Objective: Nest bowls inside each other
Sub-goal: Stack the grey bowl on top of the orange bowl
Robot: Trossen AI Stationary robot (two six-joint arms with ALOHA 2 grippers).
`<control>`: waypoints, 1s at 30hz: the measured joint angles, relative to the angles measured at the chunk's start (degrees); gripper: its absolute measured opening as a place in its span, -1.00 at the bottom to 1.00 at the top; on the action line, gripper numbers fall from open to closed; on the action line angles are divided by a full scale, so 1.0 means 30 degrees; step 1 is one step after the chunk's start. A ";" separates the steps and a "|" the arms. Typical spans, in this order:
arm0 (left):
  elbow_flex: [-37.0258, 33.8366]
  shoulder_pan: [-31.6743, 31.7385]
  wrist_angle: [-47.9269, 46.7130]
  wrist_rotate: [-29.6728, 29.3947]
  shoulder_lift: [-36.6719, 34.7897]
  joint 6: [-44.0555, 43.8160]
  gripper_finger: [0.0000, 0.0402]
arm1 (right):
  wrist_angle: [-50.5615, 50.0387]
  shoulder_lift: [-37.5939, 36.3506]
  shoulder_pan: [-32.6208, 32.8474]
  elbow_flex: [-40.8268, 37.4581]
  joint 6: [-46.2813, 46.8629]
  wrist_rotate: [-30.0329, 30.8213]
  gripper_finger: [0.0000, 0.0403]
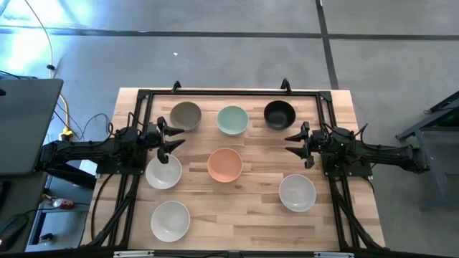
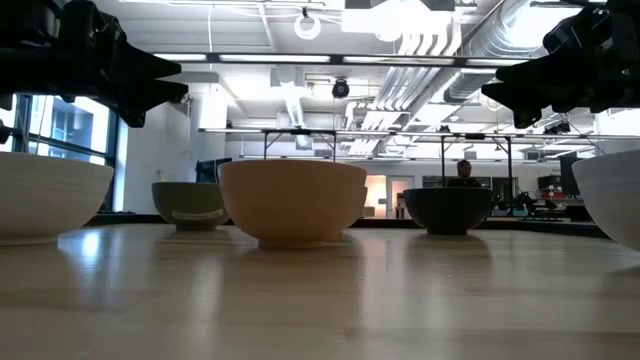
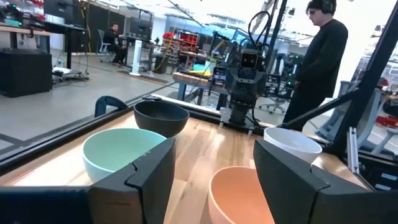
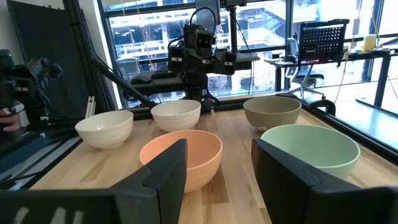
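A: Wide view first: the tabletop [image 1: 244, 215] carries seven bowls, all apart, none nested yet. The grey-taupe bowl [image 1: 186, 115], mint bowl [image 1: 232, 120] and black bowl [image 1: 279, 114] line the far edge.

B: And the peach bowl [image 1: 225, 164] sits in the middle, between both arms, so it looks like the likeliest first pick. Three white bowls [image 1: 163, 172] sit nearer the front.

A: The left gripper [image 1: 172, 136] hovers beside the grey-taupe bowl, jaws about half open, holding nothing.

B: The right gripper [image 1: 294, 143] faces it, jaws equally parted and empty.
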 joint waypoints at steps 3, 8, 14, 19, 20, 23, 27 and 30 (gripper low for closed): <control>0.0005 -0.0001 0.0065 -0.0015 0.0000 0.0116 0.03 | 0.0001 0.0000 -0.0004 -0.0006 0.0000 -0.0004 -0.15; 0.0000 -0.0001 0.0077 -0.0022 0.0007 -0.0163 0.03 | 0.0006 0.0001 -0.0006 0.0000 0.0000 0.0000 -0.15; 0.0000 -0.0001 0.0077 -0.0068 0.0007 -0.0163 0.03 | 0.0000 0.0007 -0.0006 0.0000 0.0000 0.0001 -0.15; 0.0003 0.0006 0.0077 -0.0611 0.0007 -0.0163 0.03 | 0.0000 0.0000 0.0000 -0.0001 0.0000 -0.0005 -0.15; 0.0000 0.0006 0.0077 -0.0642 0.0007 -0.0163 0.03 | 0.0000 0.0001 0.0001 0.0000 0.0000 -0.0004 -0.15; 0.0002 0.0006 0.0077 -0.0684 0.0007 -0.0163 0.03 | 0.0000 0.0002 -0.0001 -0.0002 0.0000 -0.0004 -0.15; 0.0000 0.0006 0.0077 -0.0644 0.0007 -0.0211 0.03 | 0.0000 0.0000 0.0001 -0.0004 0.0000 -0.0003 -0.15; 0.0000 0.0006 0.0077 -0.0583 0.0007 -0.0332 0.03 | 0.0000 0.0000 -0.0004 -0.0002 0.0000 -0.0006 -0.15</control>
